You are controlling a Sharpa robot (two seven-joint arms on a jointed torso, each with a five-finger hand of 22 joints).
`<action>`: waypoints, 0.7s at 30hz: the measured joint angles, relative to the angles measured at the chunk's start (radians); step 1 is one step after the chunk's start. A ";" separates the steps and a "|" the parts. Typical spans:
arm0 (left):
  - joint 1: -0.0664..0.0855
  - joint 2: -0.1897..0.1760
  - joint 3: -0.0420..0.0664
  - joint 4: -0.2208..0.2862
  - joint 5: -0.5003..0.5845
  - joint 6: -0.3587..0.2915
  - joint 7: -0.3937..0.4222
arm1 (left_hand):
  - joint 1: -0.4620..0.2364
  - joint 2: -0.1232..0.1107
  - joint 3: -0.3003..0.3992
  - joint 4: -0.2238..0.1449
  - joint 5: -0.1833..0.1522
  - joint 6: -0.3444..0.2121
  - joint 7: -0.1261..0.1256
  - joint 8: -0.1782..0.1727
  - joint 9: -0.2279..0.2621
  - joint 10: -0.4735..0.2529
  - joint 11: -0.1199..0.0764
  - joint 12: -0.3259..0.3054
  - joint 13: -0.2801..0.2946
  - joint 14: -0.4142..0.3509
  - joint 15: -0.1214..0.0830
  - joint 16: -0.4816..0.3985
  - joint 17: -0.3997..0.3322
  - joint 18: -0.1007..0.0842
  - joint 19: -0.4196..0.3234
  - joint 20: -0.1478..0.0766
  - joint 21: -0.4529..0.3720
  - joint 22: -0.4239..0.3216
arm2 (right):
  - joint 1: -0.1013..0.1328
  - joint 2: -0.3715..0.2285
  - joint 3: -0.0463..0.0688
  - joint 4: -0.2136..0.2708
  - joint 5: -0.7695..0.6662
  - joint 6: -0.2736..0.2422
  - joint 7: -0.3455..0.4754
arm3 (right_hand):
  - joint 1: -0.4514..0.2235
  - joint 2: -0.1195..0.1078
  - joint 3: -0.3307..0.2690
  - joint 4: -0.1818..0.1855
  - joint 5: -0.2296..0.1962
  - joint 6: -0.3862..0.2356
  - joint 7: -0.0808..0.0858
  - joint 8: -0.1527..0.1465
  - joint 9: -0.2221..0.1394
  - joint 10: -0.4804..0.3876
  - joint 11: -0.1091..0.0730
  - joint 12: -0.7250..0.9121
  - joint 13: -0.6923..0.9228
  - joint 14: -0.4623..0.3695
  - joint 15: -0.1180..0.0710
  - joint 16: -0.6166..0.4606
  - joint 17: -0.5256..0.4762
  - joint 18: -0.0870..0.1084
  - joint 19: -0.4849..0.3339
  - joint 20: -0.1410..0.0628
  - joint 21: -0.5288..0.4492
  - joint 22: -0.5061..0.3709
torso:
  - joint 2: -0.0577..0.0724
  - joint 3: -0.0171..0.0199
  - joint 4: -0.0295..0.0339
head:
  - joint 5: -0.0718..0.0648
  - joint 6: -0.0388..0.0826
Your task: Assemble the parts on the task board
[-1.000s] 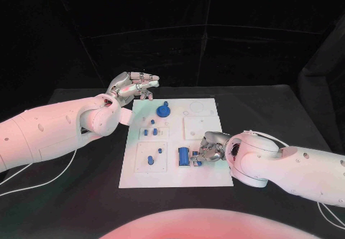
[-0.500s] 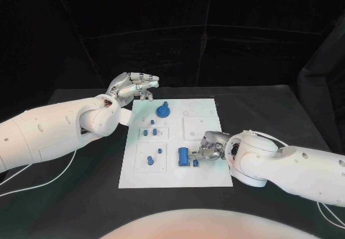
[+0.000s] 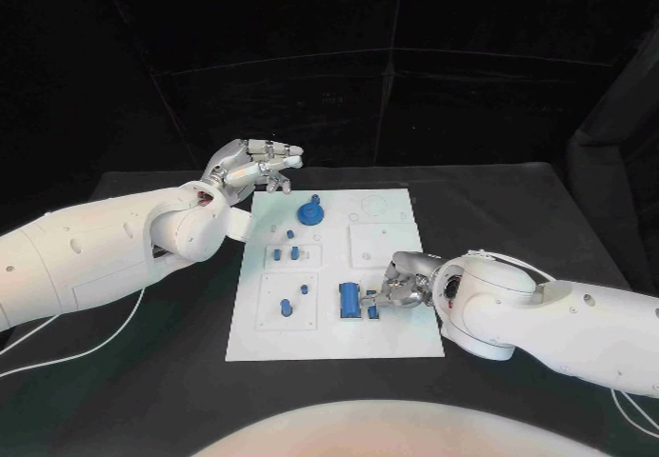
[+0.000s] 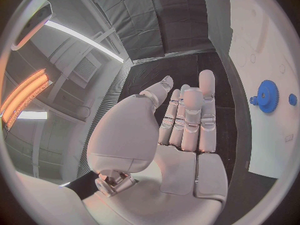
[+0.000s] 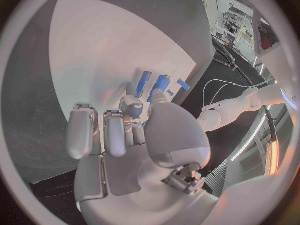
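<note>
Black table (image 3: 522, 205), dark curtains | task board (image 3: 398, 333) at centre | right hand (image 3: 398, 286) low on the board, fingertips at blue parts (image 3: 357, 301) — grasp unclear, cannot tell | left hand (image 3: 254, 167) raised off the far corner, fingers loosely apart, empty | risk: a nudge skews parts.

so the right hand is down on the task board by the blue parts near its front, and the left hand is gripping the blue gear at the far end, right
Not quite. The left hand holds nothing: in the head view it hovers off the far left corner of the task board, apart from the blue gear, and the left wrist view shows its fingers bare. The right hand is indeed down by the blue parts.
</note>
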 measured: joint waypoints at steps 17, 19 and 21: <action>0.000 -0.004 0.000 -0.018 0.012 -0.002 0.010 | -0.005 0.005 0.005 0.005 0.000 0.023 -0.023 0.025 0.004 0.016 -0.016 0.014 0.001 -0.046 -0.009 -0.035 -0.079 0.000 -0.004 0.000 -0.017 -0.008 | 0.073 -0.134 0.001 -0.096 0.318 -0.149 0.335 | 0.243 -0.005 -0.023 -0.066 0.022 -0.163 0.096 -0.112 -0.040 -0.321 0.102 -0.605 -0.452 -0.228 0.076 -0.699 -0.747 0.102 -0.372 0.068 -0.589 -0.769 | -0.016 -0.0043 -0.0047 | -0.006 0.031; 0.000 0.000 0.000 -0.032 0.022 -0.003 0.015 | -0.010 0.010 0.011 0.011 0.000 0.034 -0.029 0.025 0.003 0.034 -0.022 0.000 -0.011 -0.089 -0.012 -0.093 -0.133 0.000 -0.035 -0.003 -0.048 -0.025 | 0.088 -0.118 0.000 -0.153 0.439 -0.160 0.445 | 0.296 0.014 -0.013 -0.098 0.015 -0.167 0.116 -0.133 -0.055 -0.355 0.133 -0.700 -0.552 -0.284 0.108 -0.853 -0.832 0.102 -0.420 0.095 -0.722 -0.856 | -0.021 -0.0061 -0.0066 | -0.007 0.036; 0.000 0.005 0.000 -0.049 0.032 -0.004 0.020 | -0.017 0.004 0.024 0.012 0.000 0.039 -0.025 0.019 -0.001 0.054 -0.021 -0.038 -0.022 -0.135 -0.006 -0.179 -0.179 0.000 -0.080 -0.001 -0.100 -0.055 | 0.100 -0.097 0.000 -0.207 0.544 -0.164 0.543 | 0.328 0.023 -0.011 -0.124 -0.001 -0.168 0.118 -0.155 -0.071 -0.353 0.137 -0.756 -0.635 -0.324 0.129 -0.973 -0.897 0.102 -0.442 0.121 -0.827 -0.925 | -0.027 -0.0082 -0.0079 | -0.008 0.042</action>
